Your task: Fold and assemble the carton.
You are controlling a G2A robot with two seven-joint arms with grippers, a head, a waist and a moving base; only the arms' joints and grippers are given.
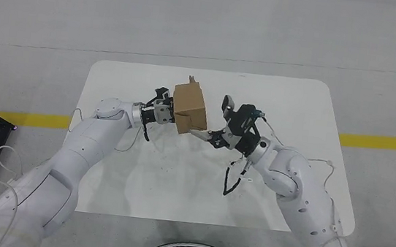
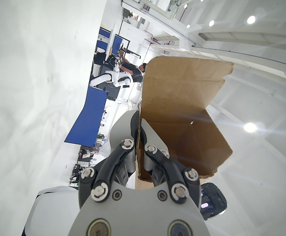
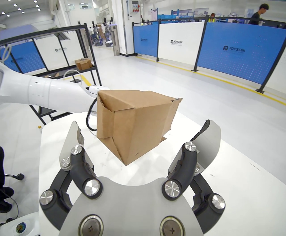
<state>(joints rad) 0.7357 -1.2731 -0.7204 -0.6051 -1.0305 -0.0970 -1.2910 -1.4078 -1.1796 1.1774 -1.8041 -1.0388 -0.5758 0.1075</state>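
One wall pinched by the left gripper (image 2: 139, 125), keep the carton (image 1: 189, 106) steady while the wide-open right gripper (image 1: 213, 119) squares it.

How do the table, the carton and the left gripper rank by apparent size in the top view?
1. table
2. carton
3. left gripper, its fingers shut on the carton's edge

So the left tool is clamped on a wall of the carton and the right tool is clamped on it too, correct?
Not quite. The left tool is clamped on a wall of the carton, but the right tool is open, not clamped. The right wrist view shows it spread wide, with the carton ahead of it.
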